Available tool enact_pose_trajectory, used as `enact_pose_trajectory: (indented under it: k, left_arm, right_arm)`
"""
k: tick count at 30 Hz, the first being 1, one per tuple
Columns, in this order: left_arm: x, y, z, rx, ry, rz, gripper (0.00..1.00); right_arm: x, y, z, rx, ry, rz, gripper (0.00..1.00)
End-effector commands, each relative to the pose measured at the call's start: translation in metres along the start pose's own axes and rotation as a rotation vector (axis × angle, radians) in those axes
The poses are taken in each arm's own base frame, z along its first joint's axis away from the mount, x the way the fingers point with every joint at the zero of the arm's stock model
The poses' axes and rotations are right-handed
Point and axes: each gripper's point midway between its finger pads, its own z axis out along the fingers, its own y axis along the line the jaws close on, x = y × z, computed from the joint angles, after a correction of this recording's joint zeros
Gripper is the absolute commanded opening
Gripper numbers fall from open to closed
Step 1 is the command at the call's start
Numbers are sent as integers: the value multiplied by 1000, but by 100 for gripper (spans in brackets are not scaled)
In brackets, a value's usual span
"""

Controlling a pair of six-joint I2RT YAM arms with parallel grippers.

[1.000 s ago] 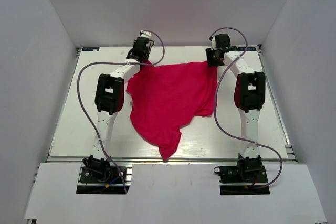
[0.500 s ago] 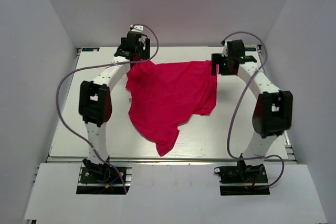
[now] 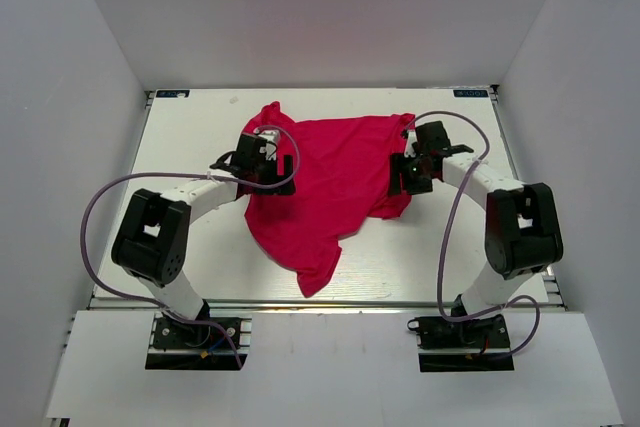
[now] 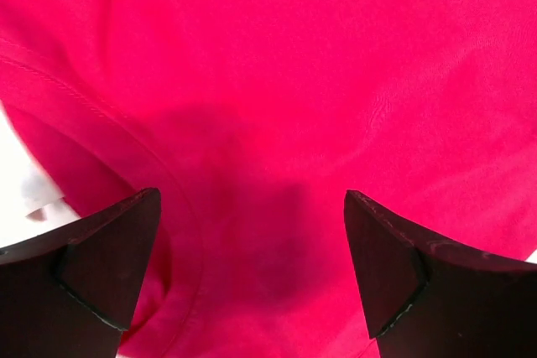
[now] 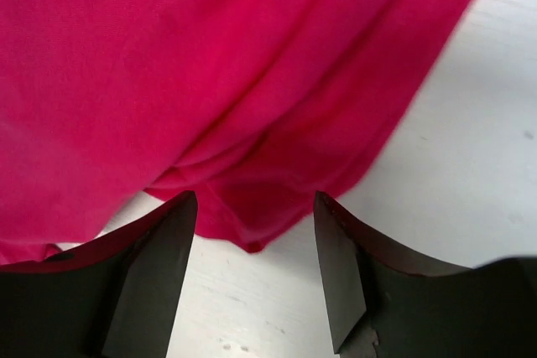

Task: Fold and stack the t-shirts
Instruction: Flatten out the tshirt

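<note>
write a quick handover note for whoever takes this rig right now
left pincer: open, empty, hovering over the left part of the t-shirt.
right pincer: open, empty, over a fold at the shirt's right edge.
t-shirt: one only, rumpled, lying mid-way on the table, a tail pointing at the near edge.
done: no fold yet.
left: flatten, fold, stack.

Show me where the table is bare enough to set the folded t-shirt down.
Roomiest: the near-right table, bordered by the t-shirt's trailing hem, the right arm and the near edge. Another patch lies far-left, between the left arm and the far edge. The centre is crowded: cloth, with the left gripper and right gripper open over it.
</note>
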Motion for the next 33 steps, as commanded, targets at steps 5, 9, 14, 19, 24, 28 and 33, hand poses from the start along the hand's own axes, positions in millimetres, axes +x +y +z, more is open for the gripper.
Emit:
enact_pose_trajectory:
  k: [5, 9, 14, 19, 24, 28, 33]
  left_arm:
    - [4, -8, 9, 33, -15, -35, 100]
    - [17, 5, 13, -30, 12, -49, 100]
    - [33, 21, 15, -79, 47, -93, 100]
    - [48, 48, 18, -216, 84, -118, 100]
    - [58, 65, 18, -301, 110, -152, 100]
    - [63, 78, 23, -352, 150, -178, 100]
    - [59, 91, 23, -386, 155, -201, 100]
  right_arm:
    - [8, 6, 24, 18, 49, -13, 63]
    - [21, -8, 27, 97, 84, 7, 59]
    - [25, -7, 26, 108, 78, 19, 0]
    - [23, -25, -2, 225, 6, 65, 0]
    - [33, -45, -32, 356, -23, 111, 0]
    - [42, -72, -62, 515, -20, 178, 0]
    - [68, -106, -102, 736, 14, 274, 0]
